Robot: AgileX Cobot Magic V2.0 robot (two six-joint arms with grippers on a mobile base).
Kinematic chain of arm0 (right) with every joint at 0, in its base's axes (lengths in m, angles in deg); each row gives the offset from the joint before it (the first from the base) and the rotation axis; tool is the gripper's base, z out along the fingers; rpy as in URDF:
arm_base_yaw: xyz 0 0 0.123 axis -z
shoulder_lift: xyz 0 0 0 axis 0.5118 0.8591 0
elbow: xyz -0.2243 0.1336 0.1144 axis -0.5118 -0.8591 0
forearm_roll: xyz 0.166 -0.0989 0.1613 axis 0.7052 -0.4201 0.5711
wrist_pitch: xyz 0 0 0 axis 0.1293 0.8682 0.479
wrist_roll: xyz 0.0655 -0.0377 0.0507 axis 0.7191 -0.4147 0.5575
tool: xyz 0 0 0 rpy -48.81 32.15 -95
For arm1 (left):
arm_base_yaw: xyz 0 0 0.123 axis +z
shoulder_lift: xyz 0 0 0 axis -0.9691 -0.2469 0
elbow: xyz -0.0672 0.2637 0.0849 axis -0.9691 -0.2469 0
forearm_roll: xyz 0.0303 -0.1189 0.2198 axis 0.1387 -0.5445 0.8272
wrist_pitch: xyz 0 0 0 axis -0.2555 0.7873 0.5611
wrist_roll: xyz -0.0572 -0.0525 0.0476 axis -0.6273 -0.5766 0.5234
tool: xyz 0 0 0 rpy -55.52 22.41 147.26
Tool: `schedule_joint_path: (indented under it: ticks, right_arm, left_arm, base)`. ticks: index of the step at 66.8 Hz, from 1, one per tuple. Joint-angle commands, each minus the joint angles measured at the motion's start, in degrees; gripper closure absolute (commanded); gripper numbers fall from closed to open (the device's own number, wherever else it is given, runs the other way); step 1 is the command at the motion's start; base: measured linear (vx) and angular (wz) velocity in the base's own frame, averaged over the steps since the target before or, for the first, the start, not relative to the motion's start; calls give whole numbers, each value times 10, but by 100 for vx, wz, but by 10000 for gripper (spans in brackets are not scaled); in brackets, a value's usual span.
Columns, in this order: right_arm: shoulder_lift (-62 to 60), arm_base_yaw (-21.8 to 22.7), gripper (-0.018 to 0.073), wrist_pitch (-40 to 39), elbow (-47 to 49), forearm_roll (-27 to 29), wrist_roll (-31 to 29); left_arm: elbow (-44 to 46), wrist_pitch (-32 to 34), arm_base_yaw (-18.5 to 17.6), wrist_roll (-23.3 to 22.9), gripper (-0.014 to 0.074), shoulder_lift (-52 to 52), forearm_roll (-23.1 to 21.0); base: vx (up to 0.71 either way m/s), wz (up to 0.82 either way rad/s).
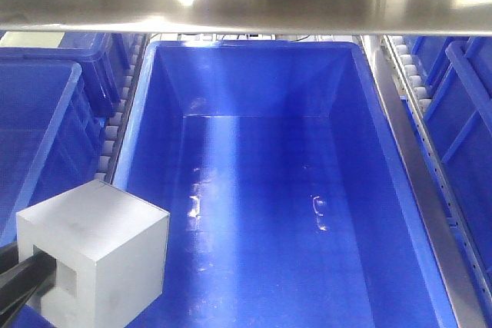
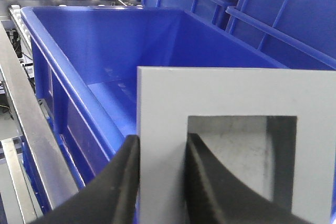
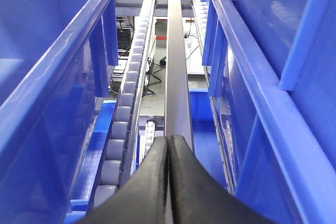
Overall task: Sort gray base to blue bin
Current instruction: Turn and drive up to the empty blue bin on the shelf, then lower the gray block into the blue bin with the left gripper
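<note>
At the lower left of the front-facing view, the gray base (image 1: 100, 255) hangs in the air, held by the left gripper (image 1: 23, 286), whose dark fingers enter from the frame's bottom left corner. It sits over the near left corner of the blue bin (image 1: 369, 144), which fills the centre of the frame; the bin's glossy floor looks bare. In the left wrist view, the block (image 2: 163, 129) fills the lower right, its square recess facing the camera. One black finger (image 2: 123, 182) presses the outer side of the recess wall and the other sits inside the recess, so the left gripper (image 2: 160, 182) pinches that wall between them.

The right wrist view shows the right gripper (image 3: 168, 182) with its fingers pressed together and holding nothing, pointed along a roller track (image 3: 126, 114) between neighbouring bins.

The step in hand appears to be the carry and placement. The next move likely calls for bringing the block further inward past the rim, lowering it, then spreading the fingers to release.
</note>
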State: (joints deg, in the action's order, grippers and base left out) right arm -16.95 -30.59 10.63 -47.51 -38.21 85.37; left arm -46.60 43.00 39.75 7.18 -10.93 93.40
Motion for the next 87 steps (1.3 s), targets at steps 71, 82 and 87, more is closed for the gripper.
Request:
schedule_joint_path:
  ticks: [71, 82, 87]
  right_arm:
    - [-4, 1, 564, -45, -3, -5, -7]
    - [-4, 1, 564, -45, -3, -5, -7]
    - [-4, 1, 564, -45, -3, -5, -7]
  left_arm:
    - [375, -33, -50, -18, 593, -452, -4]
    - [457, -101, -52, -18, 587, -563, -2]
    - [492, -125, -53, -18, 584, -609, -2]
  base:
    - [0, 0]
    - [0, 0]
    - [0, 0]
